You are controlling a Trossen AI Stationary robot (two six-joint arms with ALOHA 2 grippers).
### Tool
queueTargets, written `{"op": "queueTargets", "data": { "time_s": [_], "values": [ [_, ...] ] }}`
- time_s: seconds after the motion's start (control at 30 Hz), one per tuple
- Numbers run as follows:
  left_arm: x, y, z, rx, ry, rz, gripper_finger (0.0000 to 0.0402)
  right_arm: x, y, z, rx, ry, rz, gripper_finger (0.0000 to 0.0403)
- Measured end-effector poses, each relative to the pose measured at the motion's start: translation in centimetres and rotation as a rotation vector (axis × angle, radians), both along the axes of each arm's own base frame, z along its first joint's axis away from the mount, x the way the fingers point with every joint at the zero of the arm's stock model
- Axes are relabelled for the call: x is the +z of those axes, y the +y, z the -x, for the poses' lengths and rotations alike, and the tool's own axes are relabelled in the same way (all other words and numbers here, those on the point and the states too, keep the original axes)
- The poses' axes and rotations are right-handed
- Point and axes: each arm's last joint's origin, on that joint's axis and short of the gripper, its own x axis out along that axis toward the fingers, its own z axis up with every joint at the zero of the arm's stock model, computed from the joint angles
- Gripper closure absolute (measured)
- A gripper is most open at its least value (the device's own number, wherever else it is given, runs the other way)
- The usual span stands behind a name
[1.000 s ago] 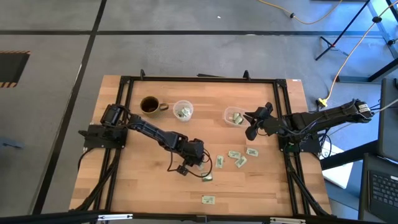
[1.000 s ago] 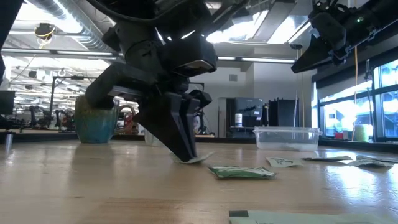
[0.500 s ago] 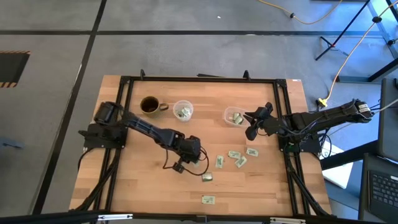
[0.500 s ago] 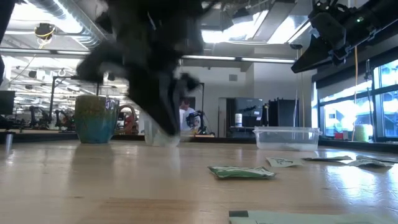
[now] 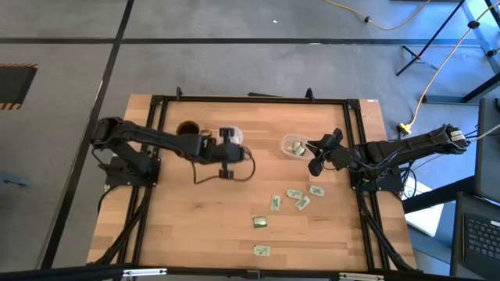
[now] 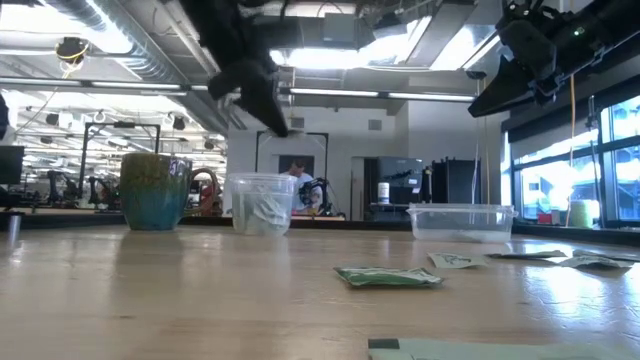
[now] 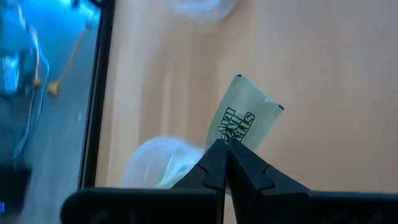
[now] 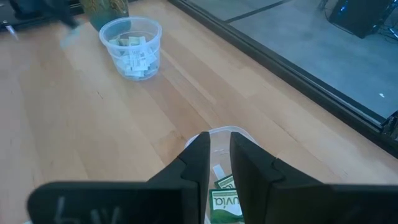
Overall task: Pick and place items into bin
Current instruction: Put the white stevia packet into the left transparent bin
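My left gripper (image 5: 229,154) hangs just above the near side of the clear cup (image 5: 231,137), which has packets in it, and is shut on one pale green packet (image 7: 244,112). In the low view that gripper (image 6: 280,124) is above the cup (image 6: 262,205). My right gripper (image 5: 316,160) hovers at the right, over the edge of a clear bin (image 5: 294,146) that holds packets. Its fingers (image 8: 200,155) stand a little apart with nothing between them. Several packets (image 5: 295,198) lie flat on the table, right of the middle. My left gripper pinches the packet by its near end (image 7: 230,138) between its two fingertips. The fingers slant downward. The rest of the packet sticks out past the fingertips, lifted clear of the table and above the cup.
A teal-and-brown mug (image 5: 187,130) stands just left of the cup at the far side. Two more packets (image 5: 260,222) (image 5: 261,250) lie nearer the front edge. A black frame (image 5: 250,100) runs around the table.
My left gripper has risen from the middle of the table with the packet that lay at its fingertips. It has swung toward the far edge to just above the cup. The packet is now lifted clear.
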Motion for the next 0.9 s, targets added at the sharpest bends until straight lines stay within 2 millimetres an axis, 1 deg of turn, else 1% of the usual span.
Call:
{"op": "queueTargets", "data": {
  "time_s": [0.2,0.33,0.4,0.53,0.67,0.8,0.9],
  "values": [
    [-1.3,4.0,0.4,0.171,0.084,0.032,0.0397,0.0,0.0,0.0,0.000,0.000,0.000,0.0336],
    [-2.2,6.2,0.8,0.273,0.121,0.065,0.0398,0.0,0.0,0.0,0.000,0.002,0.000,0.0336],
    [-2.6,6.9,0.8,0.293,0.131,0.087,0.0398,0.0,0.0,0.0,0.001,0.003,0.001,0.0336],
    [-3.3,7.9,0.7,0.313,0.143,0.109,0.0393,0.0,0.0,0.0,0.001,0.003,0.001,0.0336],
    [-3.6,8.3,0.6,0.325,0.155,0.110,0.0382,0.0,0.0,0.0,0.000,0.002,0.001,0.0336],
    [-3.6,8.3,0.6,0.319,0.160,0.089,0.0362,0.0,0.0,0.0,0.001,0.003,0.001,0.0336],
    [-3.1,8.3,0.8,0.322,0.140,0.082,0.0342,0.0,0.0,0.0,0.001,0.002,0.000,0.0336]
  ]
}}
